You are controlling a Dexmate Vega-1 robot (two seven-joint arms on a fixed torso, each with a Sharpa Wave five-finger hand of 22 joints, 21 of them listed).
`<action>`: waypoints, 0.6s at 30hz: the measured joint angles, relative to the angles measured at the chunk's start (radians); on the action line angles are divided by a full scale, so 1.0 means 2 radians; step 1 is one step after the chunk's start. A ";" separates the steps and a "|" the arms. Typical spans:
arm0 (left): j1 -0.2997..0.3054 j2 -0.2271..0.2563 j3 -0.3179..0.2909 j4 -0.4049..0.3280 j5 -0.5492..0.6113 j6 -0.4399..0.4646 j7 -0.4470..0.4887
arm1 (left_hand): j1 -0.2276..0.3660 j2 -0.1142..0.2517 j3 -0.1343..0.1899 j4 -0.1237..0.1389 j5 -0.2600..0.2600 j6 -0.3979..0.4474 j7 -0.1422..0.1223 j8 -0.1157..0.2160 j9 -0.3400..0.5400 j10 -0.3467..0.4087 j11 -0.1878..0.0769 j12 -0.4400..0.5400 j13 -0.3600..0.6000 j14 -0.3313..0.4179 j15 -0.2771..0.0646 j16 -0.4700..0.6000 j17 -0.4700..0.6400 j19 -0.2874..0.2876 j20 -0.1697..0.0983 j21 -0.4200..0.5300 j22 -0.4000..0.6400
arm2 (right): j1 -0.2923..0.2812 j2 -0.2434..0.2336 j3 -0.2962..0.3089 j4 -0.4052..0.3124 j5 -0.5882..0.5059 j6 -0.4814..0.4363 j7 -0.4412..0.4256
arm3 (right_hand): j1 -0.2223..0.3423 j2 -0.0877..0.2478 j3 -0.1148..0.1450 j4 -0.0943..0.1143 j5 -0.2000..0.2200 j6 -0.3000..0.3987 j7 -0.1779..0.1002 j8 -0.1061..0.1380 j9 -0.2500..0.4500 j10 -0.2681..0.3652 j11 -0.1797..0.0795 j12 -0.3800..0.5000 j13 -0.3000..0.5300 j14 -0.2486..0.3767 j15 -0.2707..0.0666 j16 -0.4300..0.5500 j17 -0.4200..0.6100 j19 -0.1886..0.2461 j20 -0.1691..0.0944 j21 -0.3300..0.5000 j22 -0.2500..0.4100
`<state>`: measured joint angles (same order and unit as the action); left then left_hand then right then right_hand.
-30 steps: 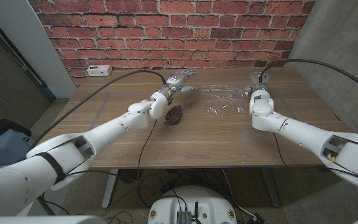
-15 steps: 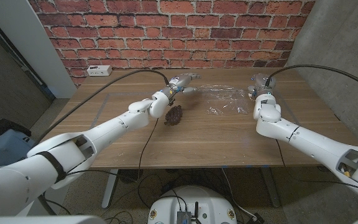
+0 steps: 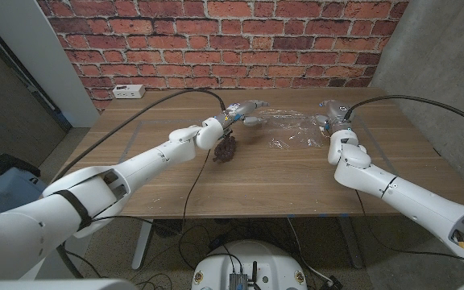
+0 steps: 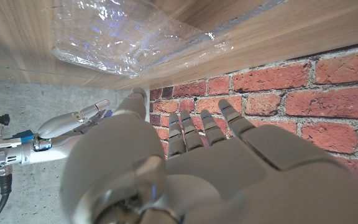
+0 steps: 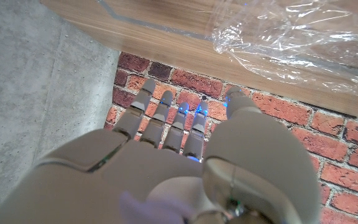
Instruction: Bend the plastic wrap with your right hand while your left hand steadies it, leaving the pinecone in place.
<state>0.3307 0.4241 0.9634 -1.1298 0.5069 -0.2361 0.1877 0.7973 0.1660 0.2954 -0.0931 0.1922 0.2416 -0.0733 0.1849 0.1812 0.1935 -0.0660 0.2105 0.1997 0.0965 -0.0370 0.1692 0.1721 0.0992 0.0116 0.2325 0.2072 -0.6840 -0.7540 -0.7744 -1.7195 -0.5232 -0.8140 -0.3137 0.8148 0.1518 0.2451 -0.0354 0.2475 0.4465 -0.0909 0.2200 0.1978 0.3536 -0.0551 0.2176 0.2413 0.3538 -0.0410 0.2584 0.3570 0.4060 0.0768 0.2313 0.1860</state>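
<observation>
The clear, crinkled plastic wrap (image 3: 290, 129) lies on the far half of the wooden table (image 3: 240, 185); it also shows in the wrist views (image 4: 123, 37) (image 5: 303, 37). A dark pinecone (image 3: 226, 150) sits on the table to the wrap's near left. My left hand (image 3: 248, 113) hovers at the wrap's left edge beyond the pinecone, fingers spread and holding nothing (image 4: 197, 168). My right hand (image 3: 329, 111) is at the wrap's right edge with its fingers stretched out and apart (image 5: 185, 162), also holding nothing. Whether either hand touches the wrap is unclear.
A brick wall (image 3: 232, 40) runs behind the table with a white socket box (image 3: 126, 91) at its foot on the left. Black cables (image 3: 167, 97) trail from both arms. A grey concrete wall (image 3: 449, 48) stands to the right.
My left hand has moved right, from beyond the pinecone to the wrap's left edge. My right forearm has swung inward while the hand stays at the wrap's right edge.
</observation>
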 measured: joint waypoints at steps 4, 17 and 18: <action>-0.005 -0.003 0.002 0.010 -0.009 -0.014 -0.015 | -0.007 0.000 0.001 0.003 0.000 0.011 -0.001 0.002 0.000 0.000 0.000 0.000 -0.002 -0.008 0.000 0.000 0.000 -0.008 -0.008 -0.004 -0.001 | -0.010 -0.003 0.004 -0.011 0.003 0.002 -0.002 | 0.000 0.000 0.003 -0.001 -0.002 0.002 0.002 0.000 0.000 0.000 0.000 0.000 0.000 0.000 0.000 0.000 0.000 0.000 0.000 0.000 0.000; -0.015 -0.008 0.004 0.028 -0.027 -0.040 -0.056 | -0.048 0.005 -0.004 0.029 0.000 0.017 0.005 0.002 0.000 -0.006 0.006 -0.004 -0.005 -0.029 0.003 0.000 0.000 -0.023 0.000 -0.008 -0.001 | -0.039 -0.022 0.007 -0.050 -0.003 -0.006 0.002 | 0.003 0.003 0.007 -0.005 -0.004 0.002 0.002 0.000 0.000 0.000 0.000 0.000 0.000 0.003 -0.003 -0.001 -0.002 0.003 0.003 0.000 0.000; -0.016 -0.008 0.004 0.029 -0.028 -0.042 -0.059 | -0.049 0.006 -0.005 0.031 0.000 0.019 0.007 0.002 0.000 -0.006 0.006 -0.004 -0.005 -0.029 0.003 0.000 0.000 -0.023 0.000 -0.008 -0.001 | -0.041 -0.024 0.006 -0.054 -0.008 -0.010 0.006 | 0.003 0.003 0.007 -0.005 -0.004 0.002 0.002 0.000 0.000 0.000 0.000 0.000 0.000 0.003 -0.003 -0.002 -0.002 0.003 0.003 0.000 0.000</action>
<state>0.2994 0.4083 0.9715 -1.0711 0.4506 -0.3199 0.0699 0.6990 0.1780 0.2857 -0.0304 0.1921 0.2798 -0.0594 0.1887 0.1813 0.1809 -0.0534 0.2033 0.1905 0.0394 -0.0301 0.1693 0.1722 0.0530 0.0123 0.2167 0.2045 -0.7653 -0.8022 -0.7616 -1.8267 -0.5386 -0.8333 -0.3022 0.8201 0.1570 0.2599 -0.0455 0.2397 0.4501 -0.0874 0.2200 0.1977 0.3536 -0.0552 0.2176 0.2415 0.3592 -0.0465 0.2550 0.3523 0.4113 0.0822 0.2312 0.1862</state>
